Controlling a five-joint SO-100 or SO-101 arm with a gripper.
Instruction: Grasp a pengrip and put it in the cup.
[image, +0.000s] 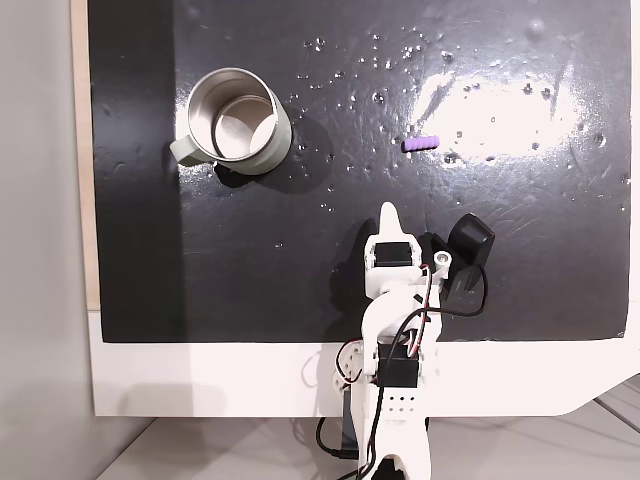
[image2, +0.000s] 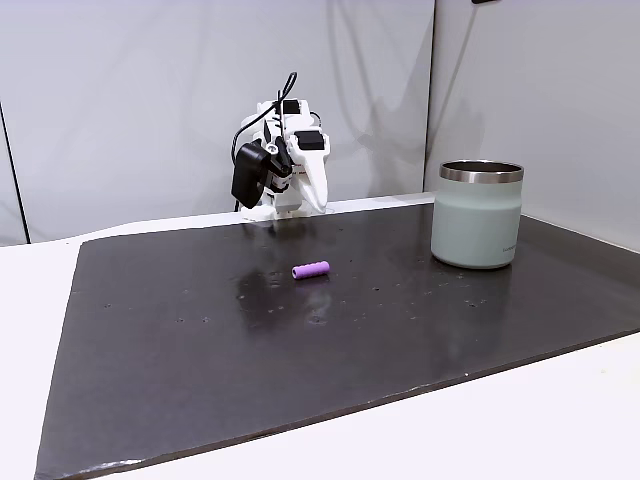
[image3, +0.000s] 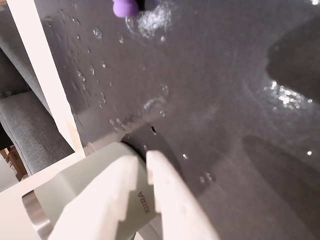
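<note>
The reach has not begun: the gripper (image: 391, 212) hangs empty, jaws nearly closed, near the arm's base. The purple pengrip (image: 420, 143) lies on the black mat (image: 300, 280), well apart from the metal cup (image: 238, 120); next, open the jaws and descend over it

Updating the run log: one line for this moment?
gripper: shut, empty, raised | pengrip: on mat, untouched | cup: upright, empty | phase: pre-grasp

**Arm folded, claw closed**

The white arm is folded back over its own base in both fixed views. The claw (image: 390, 212) points away from the base, low above the counter (image2: 200, 330). In the wrist view its two white fingers (image3: 170, 195) lie together, with nothing between them.
</note>
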